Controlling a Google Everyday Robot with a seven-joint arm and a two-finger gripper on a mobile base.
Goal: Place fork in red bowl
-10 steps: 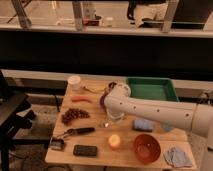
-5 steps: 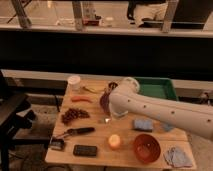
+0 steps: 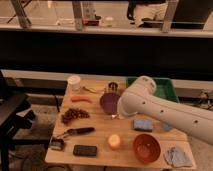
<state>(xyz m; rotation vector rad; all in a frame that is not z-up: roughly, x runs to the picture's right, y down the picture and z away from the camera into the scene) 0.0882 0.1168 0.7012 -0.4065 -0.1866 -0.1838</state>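
Note:
The red bowl (image 3: pixel 146 147) stands near the table's front right and looks empty. The dark purple bowl (image 3: pixel 108 102) is at mid-table. My white arm (image 3: pixel 155 107) reaches in from the right and covers the table's middle right. Only a small part of the gripper (image 3: pixel 114 114) shows below the arm's end, at the purple bowl's front rim. I cannot make out the silvery fork; it may be hidden by the arm. A slim pale thing (image 3: pixel 92 90) lies behind the purple bowl, too unclear to name.
On the wooden table (image 3: pixel 95 160) are a white cup (image 3: pixel 74 81), an orange vegetable (image 3: pixel 81 99), a dark cluster (image 3: pixel 74 115), a black-handled utensil (image 3: pixel 77 131), a black slab (image 3: pixel 85 150), an orange fruit (image 3: pixel 114 141), a blue sponge (image 3: pixel 144 124), a grey cloth (image 3: pixel 177 156) and a green tray (image 3: pixel 167 86).
The arm has swung up and nearer to the camera and now hides more of the table's right half. The gripper end stays at the purple bowl. Nothing I can make out on the table has moved; whether the silvery fork has, I cannot tell.

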